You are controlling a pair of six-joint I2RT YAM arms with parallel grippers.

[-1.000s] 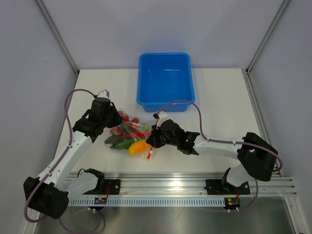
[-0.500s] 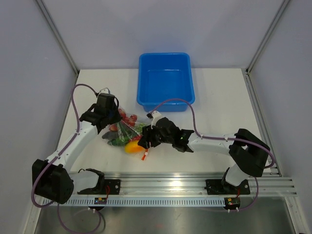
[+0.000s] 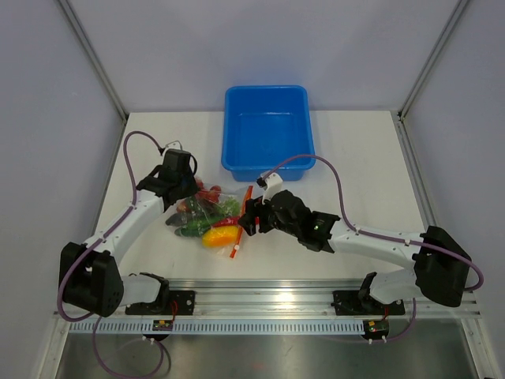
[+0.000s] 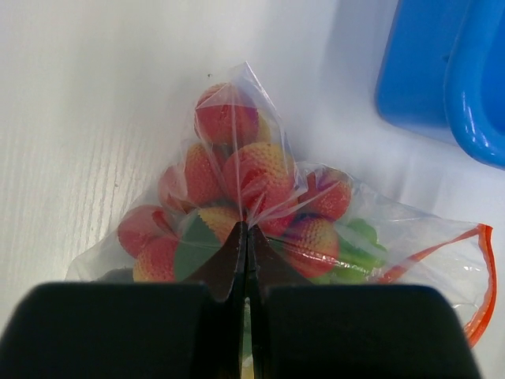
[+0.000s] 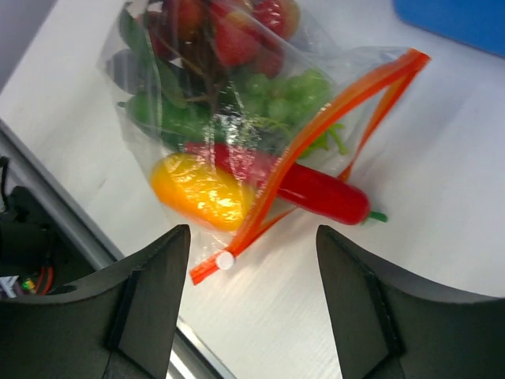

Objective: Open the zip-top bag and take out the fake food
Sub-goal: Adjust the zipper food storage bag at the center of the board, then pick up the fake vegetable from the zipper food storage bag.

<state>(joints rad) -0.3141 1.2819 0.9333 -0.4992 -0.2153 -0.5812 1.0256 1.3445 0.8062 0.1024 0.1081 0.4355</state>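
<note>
The table (image 3: 355,158) carries the blue tub (image 3: 267,130) at the back. The zip-top bag (image 3: 207,213) lies in front of the tub's left corner, between the two arms.

The change is on the right. A second ago the right end effector (image 5: 252,237) was pinched shut at the mouth end of the bag. Now its fingers stand wide apart and hold nothing, hovering just beside the mouth. The left end effector (image 4: 246,229) is clamped tight on a fold of plastic at the bag's closed end, over the cluster of red and yellow balls (image 4: 245,170), as it was before.

The fake food is mostly inside: green vegetables (image 5: 272,99), the orange-yellow pepper (image 5: 197,189) and the red chili (image 5: 323,193). The chili's stem end appears to poke out onto the table.

The two halves of the orange-red zip strip (image 5: 339,99) gape apart along most of their length and meet only near the small white slider (image 5: 225,260). So opening looks done, and the freed right end effector seems ready to start pulling food out.
</note>
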